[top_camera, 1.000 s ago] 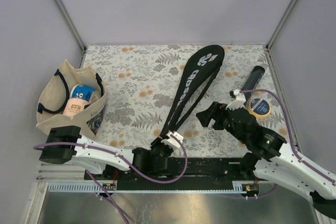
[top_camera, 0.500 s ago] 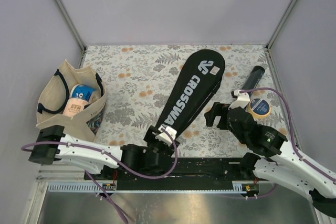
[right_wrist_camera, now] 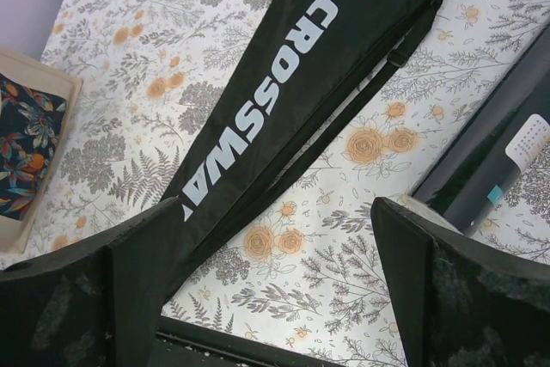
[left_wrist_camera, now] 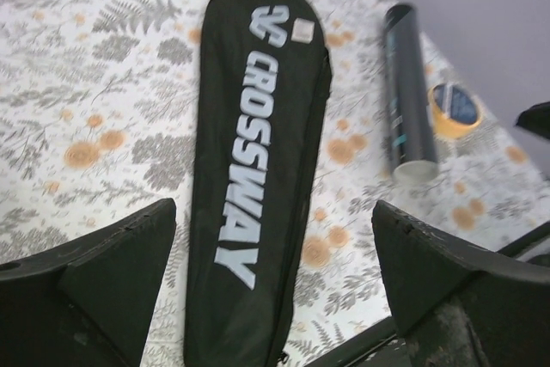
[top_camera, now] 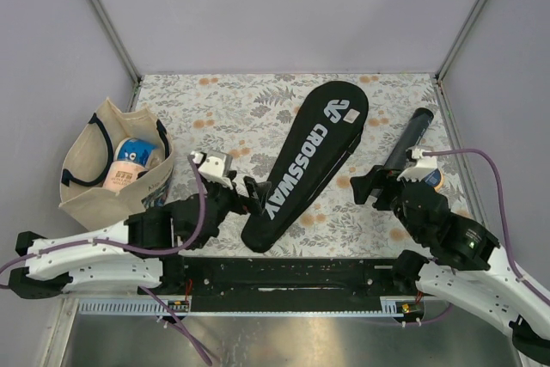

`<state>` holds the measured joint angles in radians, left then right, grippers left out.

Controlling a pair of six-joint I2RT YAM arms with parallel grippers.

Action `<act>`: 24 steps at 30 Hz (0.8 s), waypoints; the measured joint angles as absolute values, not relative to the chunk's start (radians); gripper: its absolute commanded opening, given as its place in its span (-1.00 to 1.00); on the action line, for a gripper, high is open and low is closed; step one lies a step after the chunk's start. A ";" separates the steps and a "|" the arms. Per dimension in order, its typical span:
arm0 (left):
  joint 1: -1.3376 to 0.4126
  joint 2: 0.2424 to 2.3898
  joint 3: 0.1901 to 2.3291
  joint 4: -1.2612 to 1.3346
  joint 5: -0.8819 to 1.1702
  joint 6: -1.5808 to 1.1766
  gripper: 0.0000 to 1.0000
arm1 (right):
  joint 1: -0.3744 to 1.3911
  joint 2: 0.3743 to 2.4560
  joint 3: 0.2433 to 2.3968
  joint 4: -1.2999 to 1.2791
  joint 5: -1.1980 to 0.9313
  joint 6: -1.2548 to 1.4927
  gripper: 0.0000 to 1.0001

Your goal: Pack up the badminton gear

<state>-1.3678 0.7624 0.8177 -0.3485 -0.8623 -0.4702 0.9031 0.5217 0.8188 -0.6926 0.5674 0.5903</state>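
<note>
— What do the arms (top_camera: 94, 255) look like?
— White links (top_camera: 481, 285), black joints (top_camera: 163, 228), a purple cable (top_camera: 203, 199) along each (a white block (top_camera: 211, 163) just behind the left gripper (top_camera: 253, 195)).
— Fingers (left_wrist_camera: 112, 272)?
— Black wedges.

Plain lilac-grey walls (top_camera: 284, 6) w/ metal corner posts (top_camera: 104, 16) round a floral-print tabletop (top_camera: 232, 118).

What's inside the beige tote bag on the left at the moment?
Inside the tote bag: a blue-and-white round item and a pale pack with orange print. Whatever lies beneath them is hidden by them and the bag's walls.
</note>
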 measured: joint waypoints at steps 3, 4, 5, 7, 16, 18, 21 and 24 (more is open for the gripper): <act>-1.366 0.739 0.873 -0.358 -0.843 -0.448 0.98 | 0.903 0.490 0.820 -0.693 0.567 0.582 0.99; -1.366 0.736 0.888 -0.365 -0.840 -0.443 0.98 | 0.903 0.481 0.821 -0.694 0.568 0.582 0.99; -1.366 0.733 0.896 -0.369 -0.840 -0.441 0.98 | 0.903 0.469 0.823 -0.694 0.569 0.582 0.99; -1.366 0.723 0.902 -0.377 -0.841 -0.440 0.98 | 0.903 0.447 0.828 -0.696 0.583 0.582 0.99; -1.366 0.635 0.864 -0.394 -0.841 -0.439 0.98 | 0.903 0.423 0.853 -0.719 0.612 0.582 0.99; -1.366 0.620 0.857 -0.390 -0.841 -0.437 0.98 | 0.903 0.424 0.853 -0.731 0.612 0.584 0.99; -1.365 0.619 0.857 -0.387 -0.841 -0.434 0.98 | 0.903 0.429 0.853 -0.735 0.612 0.588 0.99; -1.365 0.625 0.857 -0.388 -0.841 -0.434 0.98 | 0.903 0.433 0.853 -0.742 0.612 0.592 0.99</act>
<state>-1.3651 0.6254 0.8566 -0.3878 -0.8413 -0.4339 0.9031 0.4328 0.8528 -0.7422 0.6125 0.5919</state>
